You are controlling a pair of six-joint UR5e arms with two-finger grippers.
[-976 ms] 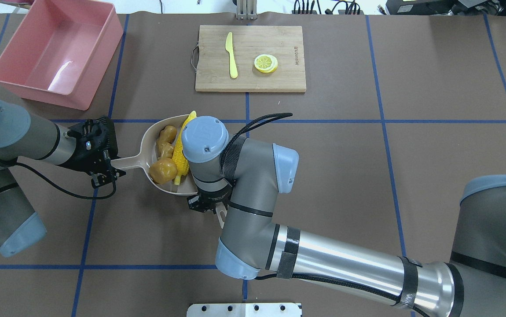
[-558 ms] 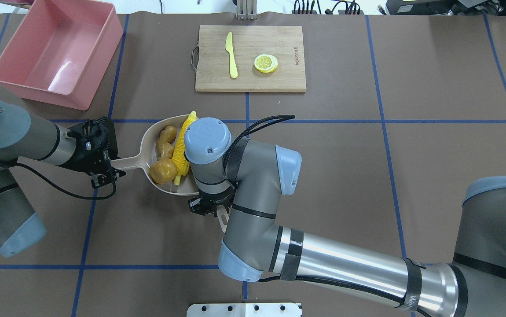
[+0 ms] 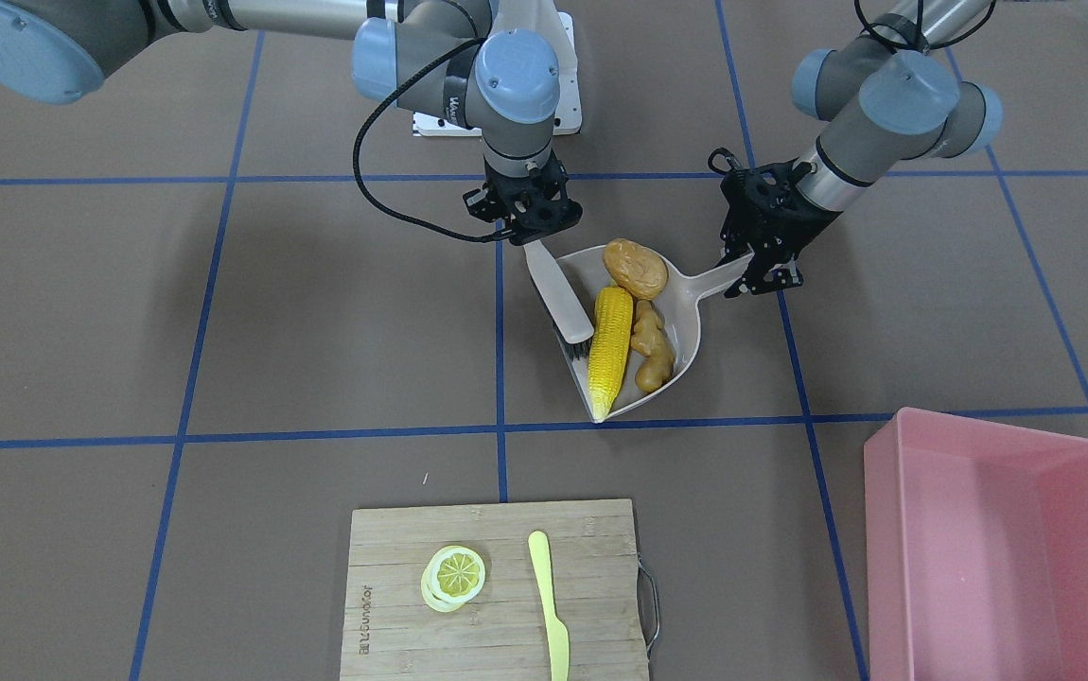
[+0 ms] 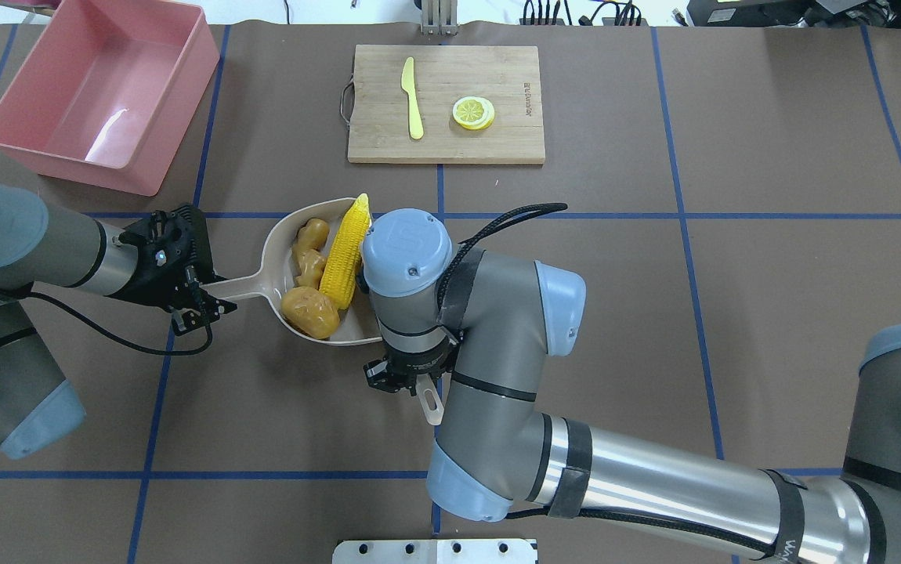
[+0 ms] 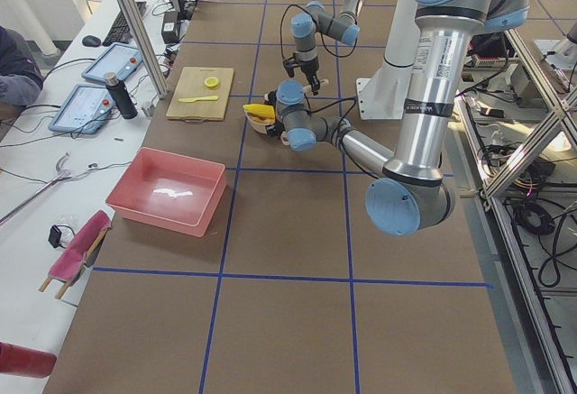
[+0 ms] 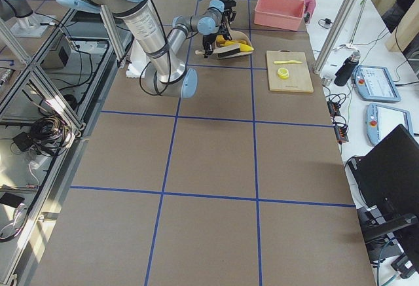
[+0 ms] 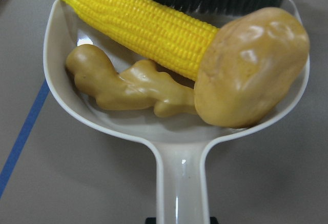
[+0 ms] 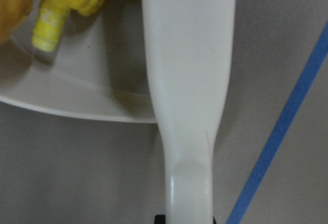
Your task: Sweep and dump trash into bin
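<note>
- The left fingers point(image 4: 198, 308) were closed on the end of the handle of the beige dustpan point(image 3: 681, 326), near the middle of the brown worktop point(image 4: 732, 313).
- The right fingers point(image 4: 388, 377) were clamped on the handle of a white brush point(image 3: 558, 293), whose head lay along the pan's open mouth.
- All three pieces of trash lay inside the pan. The yellow corn cob point(image 4: 345, 251) was nearest the brush, with its pointed tip at the pan's far lip.
- The knobbly ginger root point(image 4: 311, 254) lay beside the corn, and the potato point(image 4: 311, 312) sat at the handle end, touching both.
- In the left wrist view the dark bristles stood right behind the corn, probably touching it.
- The pink bin point(image 4: 74, 164) stood well apart at the far left corner, with none of the trash in it.
- A wooden cutting board point(image 4: 450, 133) carried a lemon slice point(image 4: 473, 112) and a pale yellow knife point(image 4: 413, 98).
</note>
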